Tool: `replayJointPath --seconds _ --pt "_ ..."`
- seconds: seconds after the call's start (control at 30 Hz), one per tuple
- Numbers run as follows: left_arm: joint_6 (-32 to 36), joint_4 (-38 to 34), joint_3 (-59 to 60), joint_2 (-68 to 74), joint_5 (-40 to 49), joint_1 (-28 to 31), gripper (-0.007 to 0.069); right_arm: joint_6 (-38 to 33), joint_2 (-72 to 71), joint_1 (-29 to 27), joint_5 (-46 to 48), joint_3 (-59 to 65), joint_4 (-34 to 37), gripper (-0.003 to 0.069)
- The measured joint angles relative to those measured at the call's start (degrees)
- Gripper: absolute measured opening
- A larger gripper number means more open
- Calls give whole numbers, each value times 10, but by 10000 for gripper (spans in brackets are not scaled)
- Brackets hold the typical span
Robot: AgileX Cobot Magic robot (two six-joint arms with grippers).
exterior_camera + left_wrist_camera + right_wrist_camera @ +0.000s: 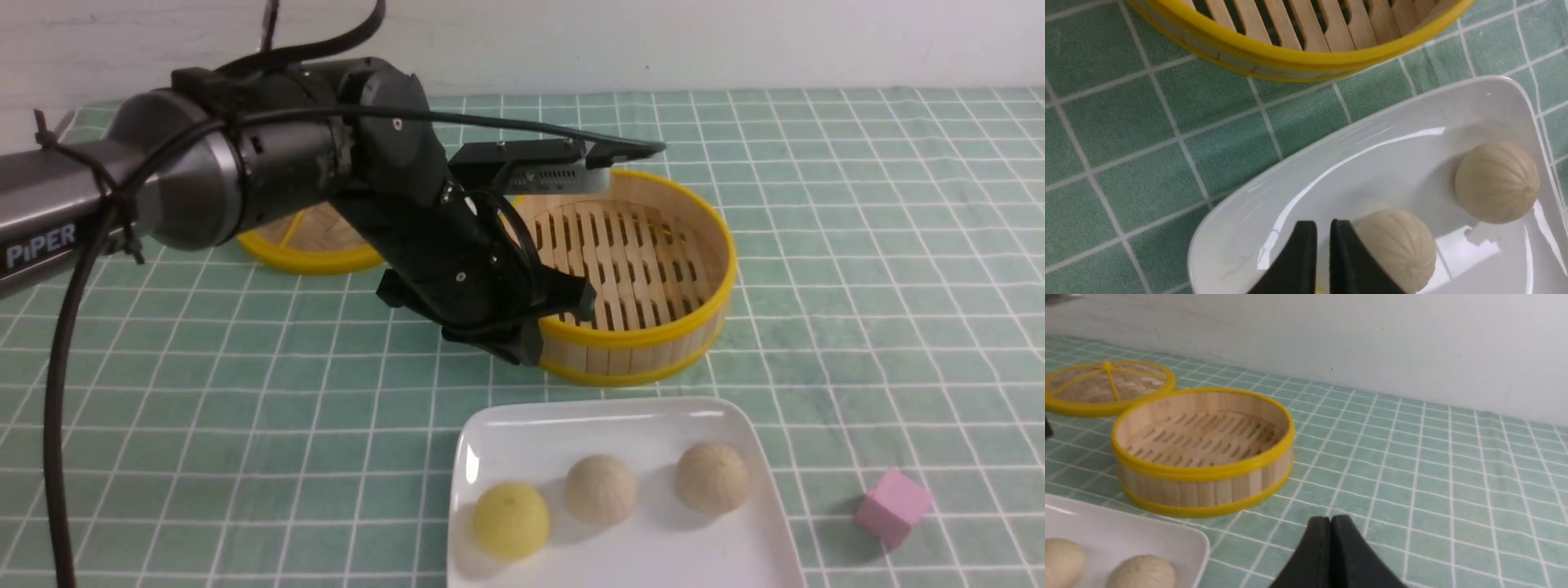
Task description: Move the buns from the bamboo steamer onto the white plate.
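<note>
Steamer (729,269): slatted floor bare, nothing in it. Plate (571,412) carries all three in a row, none touching: yellow bun (510,518), cream bun (601,488), second cream bun (712,478).

Left gripper (1323,228) hangs over the plate. Its jaws are nearly together with nothing between them. The first cream bun sits just beside its tips, and the steamer is ahead of them.

Right gripper (1330,522): tips pressed together, empty, with the steamer ahead of it and well apart.

Judgement: transfer looks complete. What's left is drawing the left arm clear.
</note>
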Motion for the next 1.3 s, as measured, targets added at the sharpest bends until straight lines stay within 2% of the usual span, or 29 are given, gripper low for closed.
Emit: replayJointPath --seconds 0.1,0.23,0.33,0.53,0.73,0.97,1.07,1.27,1.3 --pt "13 1 0 -5 6 0 10 0 -47 -40 3 40 -1 5" --pt "44 6 0 -29 0 0 1 0 -94 -89 6 89 4 8" --pt "56 13 0 -56 -2 0 1 0 -112 -105 29 95 11 12" --pt "61 44 0 -132 23 0 1 0 -115 -107 89 95 14 15" --pt "61 83 0 -245 92 0 1 0 -115 -107 135 90 14 20" --pt "51 108 0 -336 170 0 1 0 -115 -107 141 89 14 27" --pt "39 89 13 -400 208 0 1 0 -115 -107 142 89 14 30" --pt "39 30 127 -538 156 0 1 -1 -115 -107 142 89 14 35" --pt "39 24 181 -582 112 0 1 -1 -115 -107 142 89 14 36"
